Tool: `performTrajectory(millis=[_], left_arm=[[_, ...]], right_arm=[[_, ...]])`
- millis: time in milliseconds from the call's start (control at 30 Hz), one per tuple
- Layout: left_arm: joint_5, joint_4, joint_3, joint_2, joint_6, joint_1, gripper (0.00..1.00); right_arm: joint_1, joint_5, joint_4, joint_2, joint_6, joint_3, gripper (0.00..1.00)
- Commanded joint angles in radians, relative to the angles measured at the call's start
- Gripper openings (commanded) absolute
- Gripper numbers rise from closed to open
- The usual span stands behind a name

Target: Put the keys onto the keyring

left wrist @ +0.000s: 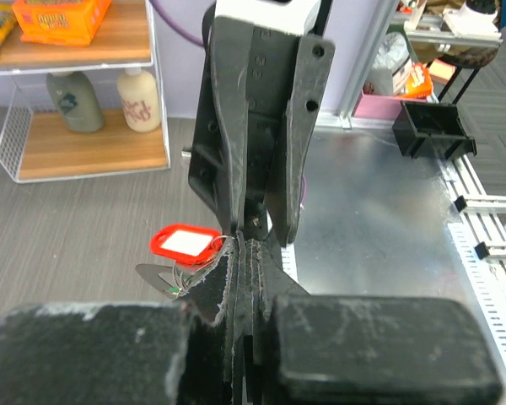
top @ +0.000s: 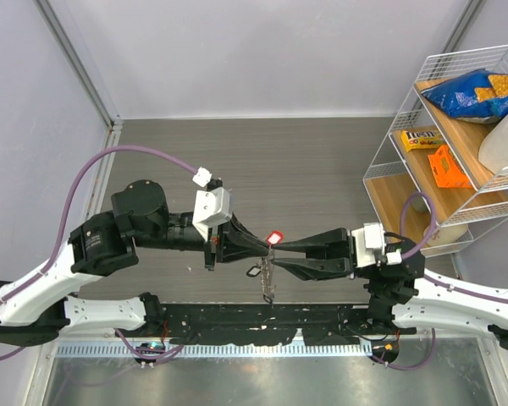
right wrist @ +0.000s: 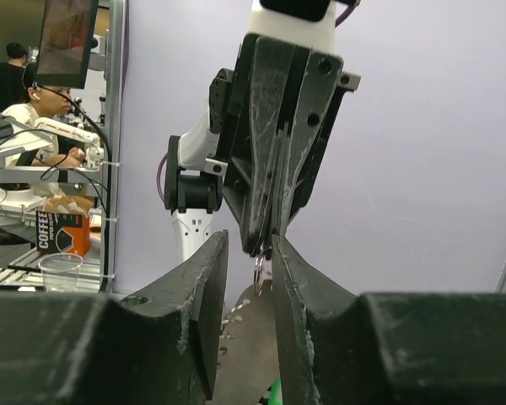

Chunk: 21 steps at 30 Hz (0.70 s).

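Gently now: the keyring (top: 267, 269) hangs above the bench (top: 322, 169), pinched in the closed left hand (top: 265, 249).
Its chain (top: 268, 288) dangles straight down from the fingertips, and the red tag (top: 275, 237) sits at the top, just beside the pinch; whether that tag is already threaded is too small to tell; the right hand (top: 279, 254) faces the left one tip to tip, jaws slightly parted either side of the ring, gripping nothing that I can make out; to do this step well, I judge the left hand should hold firm and level, while the right closes only on a key head or the wire end, square on, and works in short strokes along the wire; any twist could pull the ring from the pinch.
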Motion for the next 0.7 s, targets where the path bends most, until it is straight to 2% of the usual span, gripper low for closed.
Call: performTrajectory(millis=[0, 400, 667], left_arm=[[0.005, -0.03, 0.015, -0.001, 0.011, -0.001, 0.0], [0.011, -0.027, 0.0, -0.019, 0.014, -0.002, 0.0], [0.084, -0.033, -0.006, -0.025, 0.021, -0.002, 0.0]], right_arm=[[0.003, 0.032, 0.049, -0.029, -0.023, 0.028, 0.34], [0.003, 0.041, -0.018, -0.061, -0.064, 0.02, 0.34], [0.004, -0.046, -0.346, -0.115, -0.202, 0.098, 0.34]])
